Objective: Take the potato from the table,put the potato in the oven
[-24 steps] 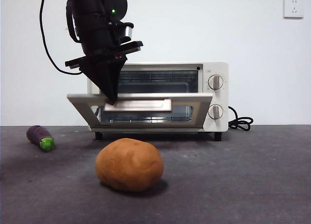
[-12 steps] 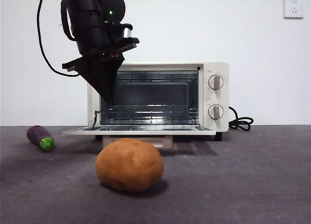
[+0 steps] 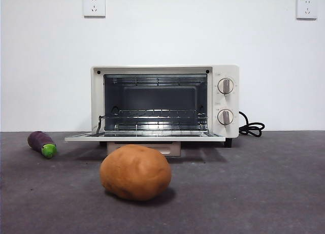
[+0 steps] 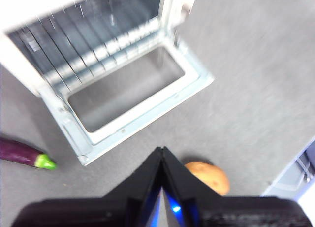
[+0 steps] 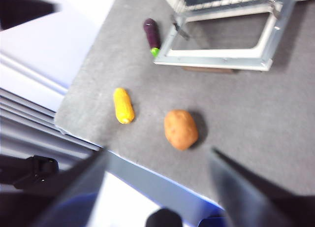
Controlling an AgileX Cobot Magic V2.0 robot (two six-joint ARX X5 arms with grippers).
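Neither arm shows in the front view; the left pincer [image 4: 162, 155] has its two black jaws pressed tight together into one sharp tip, seen from high up and pointing down at the bench [image 4: 256, 79]; the right pincer [image 5: 157, 155] has its jaws spread wide apart, with nothing between them; it too is high above the bench.

Orange-brown potato [image 3: 135, 172] on mottled dark grey surface [image 3: 264, 193]. Cream-white oven [image 3: 165, 102] — dark interior, silvery wire rack, black cord [image 3: 251, 128]. Purple eggplant [image 3: 41, 143] with bright green end. Yellow corn [image 5: 123, 105] in right wrist view. White wall, white sockets [image 3: 94, 5]. Black tools — left tool [image 4: 162, 160], right tool [image 5: 157, 187].
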